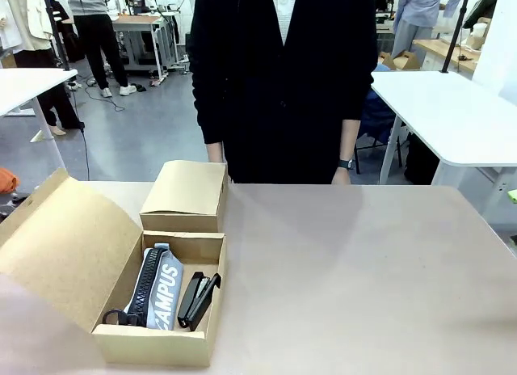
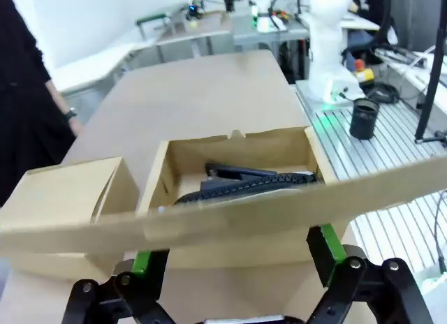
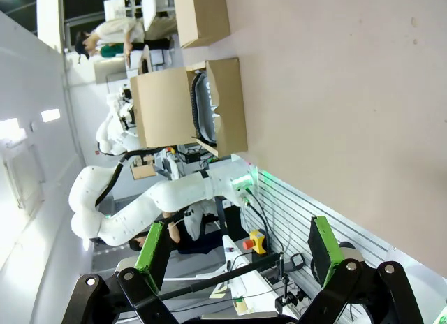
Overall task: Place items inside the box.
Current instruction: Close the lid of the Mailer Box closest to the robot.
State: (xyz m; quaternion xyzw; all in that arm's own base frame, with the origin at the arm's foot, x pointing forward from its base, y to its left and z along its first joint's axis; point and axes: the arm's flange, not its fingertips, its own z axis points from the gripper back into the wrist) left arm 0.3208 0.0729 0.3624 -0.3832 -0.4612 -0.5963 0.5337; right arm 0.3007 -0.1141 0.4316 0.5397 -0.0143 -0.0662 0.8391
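An open cardboard box stands at the table's near left, its lid tipped back to the left. Inside lie a grey pencil case marked "CAMPUS", its dark zip along its left side, and a black stapler on the right. In the left wrist view my left gripper is open just behind the box's lid, looking over it at the stapler and the case's zip. My right gripper is open off the table's side, far from the box.
A smaller closed cardboard box stands right behind the open one. A person in black stands at the far edge, hands low. The brown table stretches bare to the right. My left arm shows in the right wrist view.
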